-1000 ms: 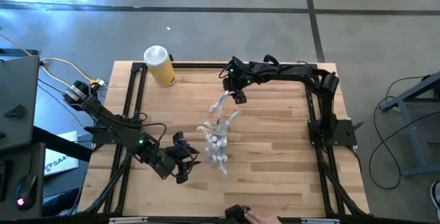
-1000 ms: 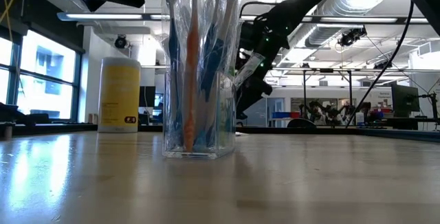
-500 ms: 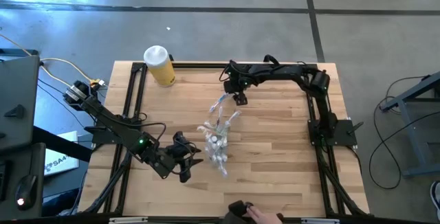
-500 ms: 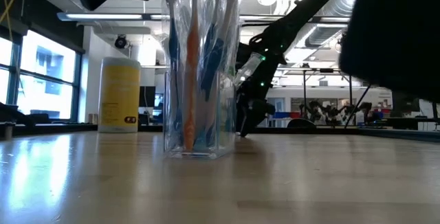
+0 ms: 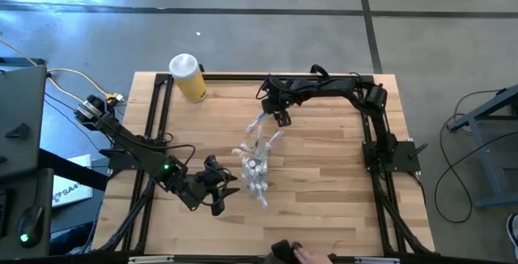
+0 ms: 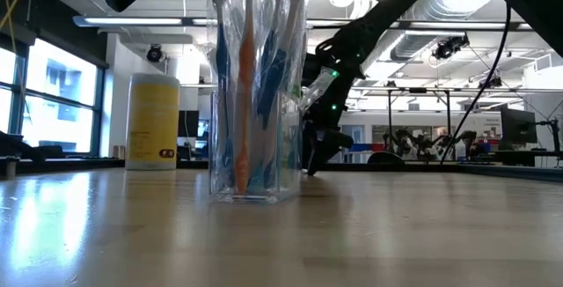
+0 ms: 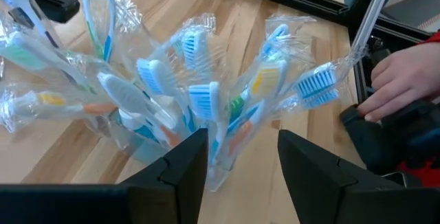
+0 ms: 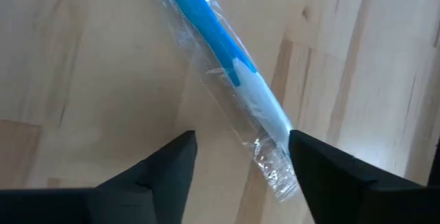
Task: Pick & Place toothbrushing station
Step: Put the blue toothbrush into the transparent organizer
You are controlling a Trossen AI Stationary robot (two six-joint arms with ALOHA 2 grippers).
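You are looking at the pick phase: the right gripper (image 8: 237,165) is hanging low over a wrapped blue toothbrush (image 8: 227,80) lying flat on the wooden table (image 5: 324,183). Its fingers are standing apart with the brush's wrapper end lying between them, and nothing is being gripped. The brush is lying just ahead of those fingertips, apart from the rest of the set.

The clear cup (image 6: 255,142), crowded with wrapped toothbrushes (image 7: 199,107), is standing upright well off to this gripper's side, nearer mid-table. The left gripper (image 7: 237,165) is waiting just short of that cup, fingers open and empty.

Judging from this, your next move calls for closing squarely on the thin, slippery wrapper, lifting cleanly, then carrying the brush toward the cup without toppling it.
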